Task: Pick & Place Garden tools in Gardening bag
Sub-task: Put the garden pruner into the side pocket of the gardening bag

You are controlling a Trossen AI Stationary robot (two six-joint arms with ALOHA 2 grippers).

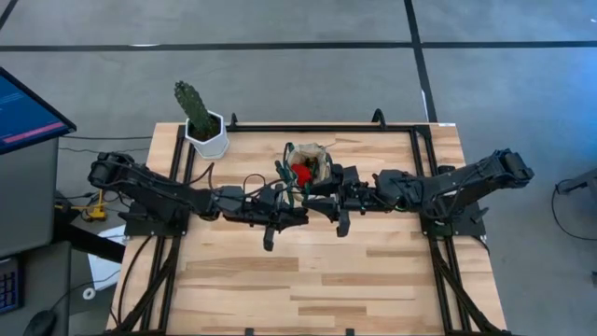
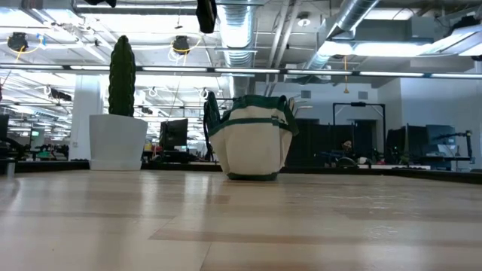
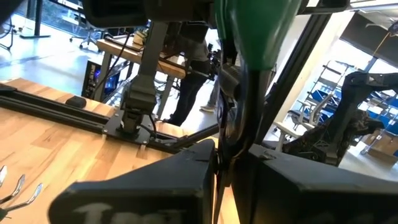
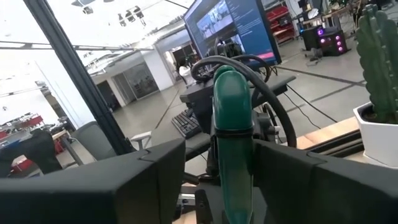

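Observation:
The beige gardening bag (image 1: 315, 161) with green trim stands upright on its base toward the table's far side, also seen in the low view (image 2: 252, 143); a red item (image 1: 301, 173) shows in its mouth. Just in front of it both grippers meet in the air. My left gripper (image 3: 217, 168) is shut on green-handled pruning shears (image 3: 252, 31). My right gripper (image 4: 233, 162) is open, its fingers standing on either side of a green handle (image 4: 233, 112) of the shears; whether one finger touches it, I cannot tell. My left gripper pinches a dark part (image 3: 229, 134) of the shears, below the green handle, between its two fingers. The fingers come level from the table's left side and lie across the tool. The shears stand roughly upright, lifted clear of the table.
A cactus in a white pot (image 1: 205, 131) stands at the table's far left corner, left of the bag. Black rails (image 1: 177, 187) run along the table's left, right and far edges. The near half of the wooden top (image 1: 308, 280) is bare.

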